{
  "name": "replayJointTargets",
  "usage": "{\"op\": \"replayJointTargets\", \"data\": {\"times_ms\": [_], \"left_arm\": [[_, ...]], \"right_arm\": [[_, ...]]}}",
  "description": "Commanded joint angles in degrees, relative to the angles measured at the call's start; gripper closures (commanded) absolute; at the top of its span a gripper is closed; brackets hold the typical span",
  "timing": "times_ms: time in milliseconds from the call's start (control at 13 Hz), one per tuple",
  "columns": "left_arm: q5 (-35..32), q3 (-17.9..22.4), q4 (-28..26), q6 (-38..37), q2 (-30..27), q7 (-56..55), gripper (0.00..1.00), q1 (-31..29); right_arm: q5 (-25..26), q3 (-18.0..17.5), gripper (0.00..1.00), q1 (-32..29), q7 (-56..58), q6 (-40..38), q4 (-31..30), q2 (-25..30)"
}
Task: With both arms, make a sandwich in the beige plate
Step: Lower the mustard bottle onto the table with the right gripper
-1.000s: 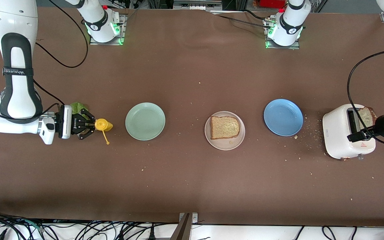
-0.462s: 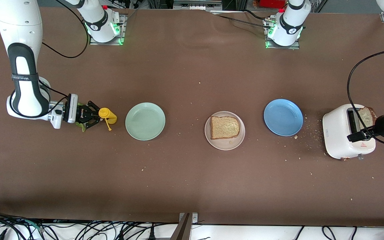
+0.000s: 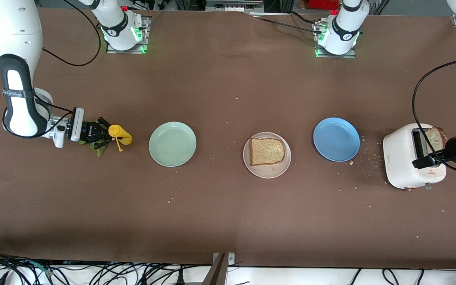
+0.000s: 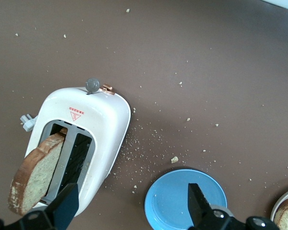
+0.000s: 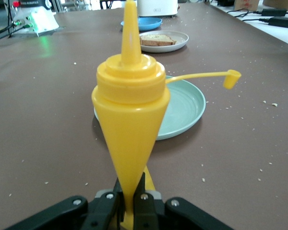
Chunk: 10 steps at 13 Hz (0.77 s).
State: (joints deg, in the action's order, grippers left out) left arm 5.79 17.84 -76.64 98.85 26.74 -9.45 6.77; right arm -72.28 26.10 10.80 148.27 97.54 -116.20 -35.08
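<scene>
**A:** Where does everything sit relative to the beige plate (image 3: pixel 266 155)?

**B:** The beige plate is mid-table with one slice of toast (image 3: pixel 267 151) lying flat on it. Beside it, toward the right arm's end, is a mint-green plate (image 3: pixel 172 143). Beside it, toward the left arm's end, is a blue plate (image 3: pixel 336 139), and past that a white toaster (image 3: pixel 413 161) with a second slice (image 3: pixel 435 138) standing up out of one slot. Crumbs are scattered around the toaster.

**A:** What are the two grippers doing?

**B:** The right gripper (image 3: pixel 107 136) is well away from the beige plate, past the mint-green plate. Its fingers are pinched tight on the narrow end of a yellow squeeze bottle (image 3: pixel 120 133), held roughly upright with the nozzle pointing up and its little cap dangling on a strap. A green lettuce leaf (image 3: pixel 97 148) shows underneath that gripper. The left gripper (image 4: pixel 129 211) hangs over the toaster with its fingers spread wide, holding nothing; that arm appears to be waiting.

**A:** So which step is this?

**B:** It looks like the sauce step: only the bottom slice is placed, with no lettuce or top slice on it yet. I judge the next move calls for setting the bottle down on the table where it is and letting go.
</scene>
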Motion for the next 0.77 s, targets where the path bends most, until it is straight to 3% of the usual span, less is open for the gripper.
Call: {"op": "replayJointTargets", "data": {"times_ms": [0, 308, 385, 462, 538, 692], "left_arm": [[-2.19, -0.08, -0.26, -0.32, -0.46, -0.49, 0.0, 0.35], [-2.19, -0.08, -0.26, -0.32, -0.46, -0.49, 0.0, 0.35], [-2.19, -0.08, -0.26, -0.23, -0.46, -0.49, 0.0, 0.35], [-2.19, -0.08, -0.26, -0.23, -0.46, -0.49, 0.0, 0.35], [-2.19, -0.08, -0.26, -0.23, -0.46, -0.49, 0.0, 0.35], [-2.19, -0.08, -0.26, -0.32, -0.38, -0.57, 0.0, 0.44]], "right_arm": [[-3.04, -0.35, 1.0, -0.61, 1.41, -2.36, -0.35, -1.04], [-3.13, -0.44, 1.0, -0.7, 1.41, -2.1, 0.0, -2.01], [-3.65, -0.44, 0.95, -0.61, 1.41, -2.1, 0.09, -2.01], [-3.75, -0.53, 0.83, -0.61, 1.41, -2.1, 0.09, -2.1], [-3.83, -0.53, 0.79, -0.61, 1.41, -2.1, 0.09, -2.36], [-4.62, -0.53, 0.37, -0.61, 1.41, -2.18, 0.09, -2.89]]}}
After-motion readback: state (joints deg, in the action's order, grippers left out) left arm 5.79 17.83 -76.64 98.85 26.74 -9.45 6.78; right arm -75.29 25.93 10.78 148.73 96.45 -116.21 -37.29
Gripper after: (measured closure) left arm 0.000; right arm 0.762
